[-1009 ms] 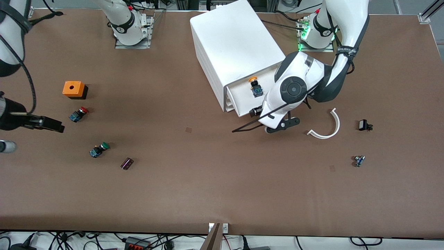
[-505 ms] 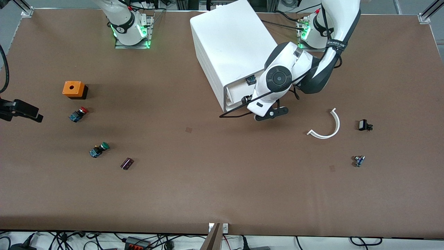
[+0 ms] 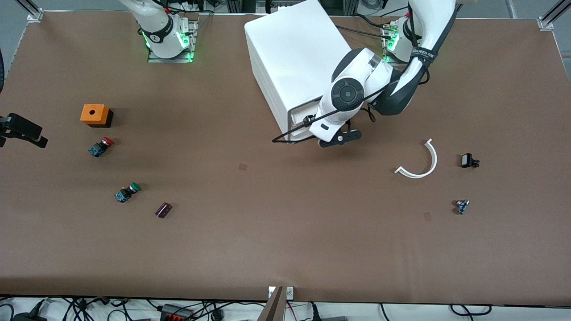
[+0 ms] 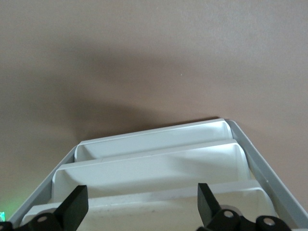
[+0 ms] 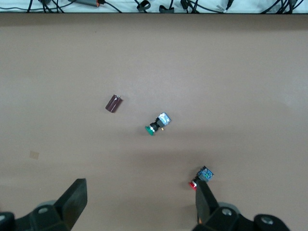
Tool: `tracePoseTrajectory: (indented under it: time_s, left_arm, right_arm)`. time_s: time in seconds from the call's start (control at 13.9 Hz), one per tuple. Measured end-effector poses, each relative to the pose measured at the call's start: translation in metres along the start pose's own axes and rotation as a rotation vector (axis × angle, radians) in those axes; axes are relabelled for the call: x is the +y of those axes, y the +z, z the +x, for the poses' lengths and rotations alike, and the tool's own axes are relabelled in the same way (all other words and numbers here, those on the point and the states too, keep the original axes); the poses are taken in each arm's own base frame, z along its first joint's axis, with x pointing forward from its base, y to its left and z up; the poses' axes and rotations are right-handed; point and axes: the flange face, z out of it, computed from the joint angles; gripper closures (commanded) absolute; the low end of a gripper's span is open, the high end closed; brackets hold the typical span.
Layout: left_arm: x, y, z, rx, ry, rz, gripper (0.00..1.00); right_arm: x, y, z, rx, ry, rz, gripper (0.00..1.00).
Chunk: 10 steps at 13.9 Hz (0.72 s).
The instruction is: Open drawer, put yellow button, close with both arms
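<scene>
White plastic fills the lower part of my left wrist view: three stacked drawer fronts, while the front view hides most of the drawer (image 3: 299, 117) under my left arm. My left gripper (image 4: 139, 204) is spread wide at those fronts, gripping nothing. The yellow button is hidden; I cannot tell where it lies. My right gripper (image 5: 139, 204), also wide and empty, waits over the table's right-arm end above one red button (image 5: 194, 184), one green button (image 5: 151, 129) and one dark capacitor (image 5: 113, 103). Near them sits one orange box (image 3: 94, 114)

Brown table (image 3: 267, 232) — white cabinet (image 3: 294, 58), orange box (image 3: 94, 114), red-capped button (image 3: 101, 146), green-capped button (image 3: 127, 192).
</scene>
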Motion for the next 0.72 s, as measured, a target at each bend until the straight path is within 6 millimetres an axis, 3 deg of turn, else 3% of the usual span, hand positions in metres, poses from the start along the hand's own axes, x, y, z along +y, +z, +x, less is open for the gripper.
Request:
tracePoseTrajectory:
  time_s: [0.72]
  left_arm:
    - [0.004, 0.005, -0.012, -0.038, 0.008, 0.006, 0.0]
  right_arm:
    - [0.001, 0.013, -0.051, -0.029, 0.005, -0.006, 0.0]
